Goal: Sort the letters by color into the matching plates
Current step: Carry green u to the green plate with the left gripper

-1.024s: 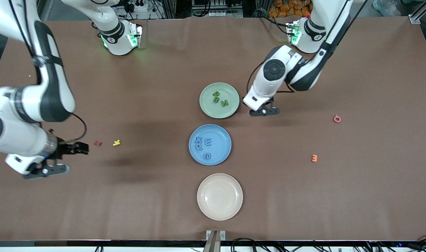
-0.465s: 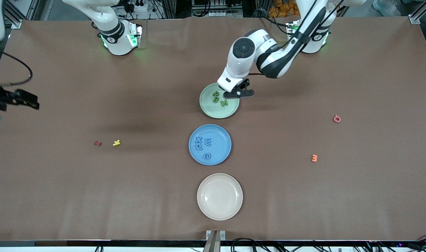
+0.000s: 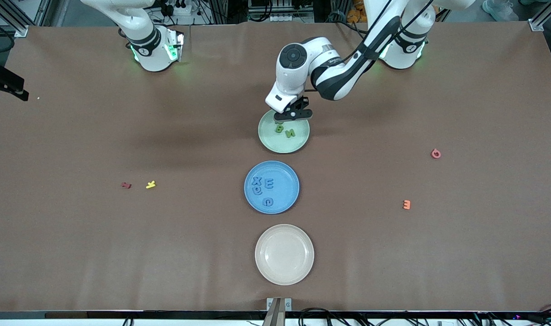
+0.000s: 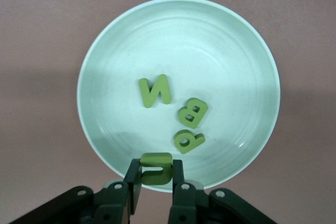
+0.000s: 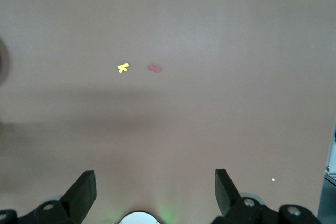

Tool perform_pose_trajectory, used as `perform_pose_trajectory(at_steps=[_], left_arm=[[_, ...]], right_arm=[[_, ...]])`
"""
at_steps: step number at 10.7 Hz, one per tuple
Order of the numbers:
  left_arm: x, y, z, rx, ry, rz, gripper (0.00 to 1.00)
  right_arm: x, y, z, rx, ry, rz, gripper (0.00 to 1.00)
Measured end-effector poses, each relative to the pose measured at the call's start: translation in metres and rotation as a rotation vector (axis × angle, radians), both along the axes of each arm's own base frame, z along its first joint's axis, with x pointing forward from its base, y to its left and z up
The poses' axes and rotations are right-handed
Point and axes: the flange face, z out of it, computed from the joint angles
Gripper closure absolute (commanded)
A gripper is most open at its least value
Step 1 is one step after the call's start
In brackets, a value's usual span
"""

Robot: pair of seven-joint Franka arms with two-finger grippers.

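The pale green plate (image 3: 299, 139) holds three green letters, an N (image 4: 155, 91), a B (image 4: 192, 113) and a P (image 4: 188, 141). My left gripper (image 3: 293, 114) hangs over that plate's rim on the side toward the robots' bases. In the left wrist view the left gripper (image 4: 156, 170) is shut on a fourth green letter (image 4: 156, 160). The blue plate (image 3: 284, 173) lies nearer the camera and holds four blue letters, among them an E (image 3: 269, 183). My right gripper (image 5: 155, 190) is open and empty, high over the table's edge at the right arm's end (image 3: 6, 83).
A beige plate (image 3: 284, 271) lies nearest the camera. A red letter (image 3: 126, 185) and a yellow letter (image 3: 150, 184) lie toward the right arm's end. A pink letter (image 3: 435, 153) and an orange letter (image 3: 406, 204) lie toward the left arm's end.
My left gripper moved from beside the green plate to over the plate's rim with the green letter. My right gripper lifted and drew back to the table's edge.
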Motion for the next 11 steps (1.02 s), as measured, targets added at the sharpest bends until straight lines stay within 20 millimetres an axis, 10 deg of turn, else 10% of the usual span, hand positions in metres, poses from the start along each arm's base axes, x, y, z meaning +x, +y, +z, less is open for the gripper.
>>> perform_pose_trajectory(at_steps=[2, 7, 11], left_arm=[[0.006, -0.004, -0.006, -0.006, 0.010, 0.005, 0.03], [0.022, -0.009, 0.006, -0.033, -0.009, 0.024, 0.00], [0.094, 0.033, 0.057, -0.070, -0.105, 0.003, 0.00]], right_arm=[[0.007, 0.000, 0.001, 0.014, -0.059, -0.017, 0.00], [0.028, 0.008, -0.031, 0.026, -0.142, -0.122, 0.00], [0.028, 0.009, -0.029, 0.029, -0.147, -0.187, 0.00]])
